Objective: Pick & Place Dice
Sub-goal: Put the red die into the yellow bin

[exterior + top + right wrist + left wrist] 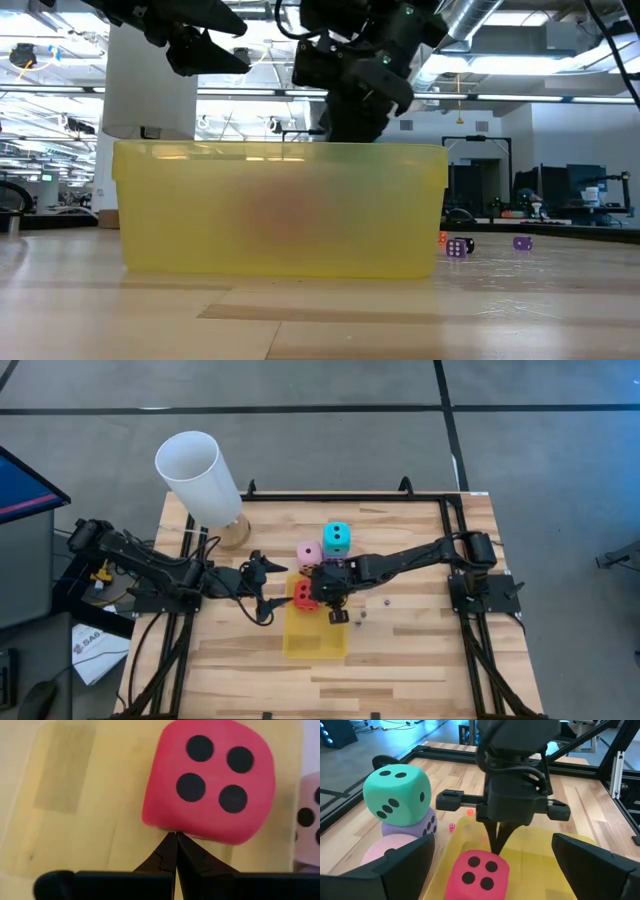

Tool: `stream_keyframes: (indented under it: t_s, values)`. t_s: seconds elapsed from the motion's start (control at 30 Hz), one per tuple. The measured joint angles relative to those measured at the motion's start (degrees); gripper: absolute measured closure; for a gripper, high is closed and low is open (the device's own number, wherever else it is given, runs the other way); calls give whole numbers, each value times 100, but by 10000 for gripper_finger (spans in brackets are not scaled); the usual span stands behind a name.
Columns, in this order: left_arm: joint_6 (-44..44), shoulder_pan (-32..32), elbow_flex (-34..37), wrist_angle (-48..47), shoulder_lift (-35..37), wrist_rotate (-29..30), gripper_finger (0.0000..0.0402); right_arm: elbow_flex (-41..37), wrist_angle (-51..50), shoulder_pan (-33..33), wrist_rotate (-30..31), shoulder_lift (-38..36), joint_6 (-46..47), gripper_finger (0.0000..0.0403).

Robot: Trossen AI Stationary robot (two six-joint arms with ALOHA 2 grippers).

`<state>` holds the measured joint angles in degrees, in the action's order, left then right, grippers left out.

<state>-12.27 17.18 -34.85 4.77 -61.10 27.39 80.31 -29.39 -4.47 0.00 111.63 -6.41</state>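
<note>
The red die (303,595) sits at the upper left corner of the yellow tray (318,642), near the middle of the high view, its four-pip face up. In the right wrist view it fills the upper right of the frame, resting on the yellow floor of the tray. The right gripper (176,851) hangs just above the die's edge with its fingers pressed together and holding nothing, so the die looks to have been delivered rather than being carried.

Just above the tray in the high view, the pink die (310,554) lies on the wooden table and the cyan die (338,539) on another die. In the left wrist view the cyan die rests on top of the purple die (422,826), with the pink one below them at the lower left. Several tiny dice (362,614) lie scattered on the boards right of the tray.

The left gripper (262,588) hovers just left of the tray, fingers spread wide and empty.

As a judgement, one big die of four is placed; three big ones and the tiny pieces remain outside. A white cylinder (198,478) stands at the upper left.
</note>
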Motion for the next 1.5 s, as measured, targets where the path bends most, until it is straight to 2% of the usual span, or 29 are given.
stream_keyframes:
  t_s: [0.43,0.67,1.0,1.5]
  values:
    - [0,0,-1,0,0,-1,9,0,362,203,-10,17,-121,403]
    - [0,-1,0,1,0,0,9,0,372,176,-469,17,-158,403]
    - [0,1,0,1,0,-1,9,0,472,189,-184,20,-173,403]
    - [0,0,-1,1,0,-1,9,1,436,90,-191,-26,-237,403]
